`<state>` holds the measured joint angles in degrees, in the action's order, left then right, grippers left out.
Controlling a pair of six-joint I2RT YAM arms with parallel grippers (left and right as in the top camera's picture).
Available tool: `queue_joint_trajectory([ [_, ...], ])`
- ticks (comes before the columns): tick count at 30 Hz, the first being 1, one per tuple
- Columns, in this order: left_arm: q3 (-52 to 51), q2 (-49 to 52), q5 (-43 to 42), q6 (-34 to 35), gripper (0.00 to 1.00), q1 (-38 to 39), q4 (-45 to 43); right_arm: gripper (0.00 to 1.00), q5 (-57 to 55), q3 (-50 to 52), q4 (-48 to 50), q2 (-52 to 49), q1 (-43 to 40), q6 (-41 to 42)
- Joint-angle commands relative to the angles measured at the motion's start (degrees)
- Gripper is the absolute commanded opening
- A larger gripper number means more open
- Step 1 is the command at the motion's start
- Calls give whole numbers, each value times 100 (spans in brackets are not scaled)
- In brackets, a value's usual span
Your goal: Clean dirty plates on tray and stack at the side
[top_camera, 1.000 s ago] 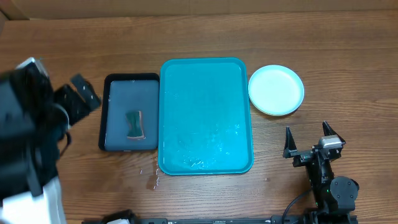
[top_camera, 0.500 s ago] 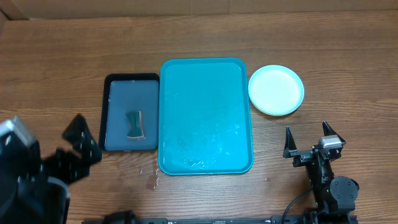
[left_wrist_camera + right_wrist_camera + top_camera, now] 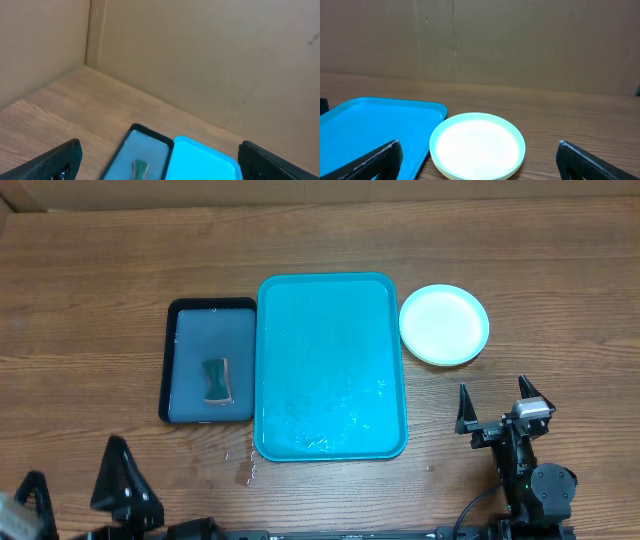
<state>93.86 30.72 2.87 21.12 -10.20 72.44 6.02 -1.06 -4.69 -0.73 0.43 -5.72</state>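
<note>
The plates (image 3: 444, 325) sit stacked just ahead of your right claw (image 3: 492, 394), beside the tray (image 3: 330, 330). They look light, stiff and probably slick, so pinch a near rim. The right claw and left claw (image 3: 72, 480) both gape wide, empty.

The setting is a robot test station of the laboratory type. A wood-grain table (image 3: 560, 250) is enclosed at the back and at one side by plain cardboard walls (image 3: 200, 60), and a left arm (image 3: 125, 495) and a right arm (image 3: 530, 480) stand at its near edge. The kitchenware is laid out as a staged set in a row: a dark tray (image 3: 210, 304) holding a sponge (image 3: 216, 380), a turquoise tray (image 3: 330, 365) touching it, and stacked plates (image 3: 444, 324) just beside.
</note>
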Motion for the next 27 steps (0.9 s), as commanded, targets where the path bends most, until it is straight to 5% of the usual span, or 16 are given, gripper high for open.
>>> queue_joint_trajectory([
  [1, -24, -313, 96, 118, 100, 26, -26, 100, 2, 61, 33, 57, 20, -13],
  [17, -2826, -2658, 50, 361, 100, 26, -859, 100, 2, 61, 33, 57, 20, -13],
  [22, -3751, -3040, 50, 599, 100, 48, -1829, 100, 2, 61, 33, 57, 20, -11],
  [27, -4516, -3049, 9, 638, 100, 98, -3740, 99, 2, 61, 33, 57, 20, -13],
])
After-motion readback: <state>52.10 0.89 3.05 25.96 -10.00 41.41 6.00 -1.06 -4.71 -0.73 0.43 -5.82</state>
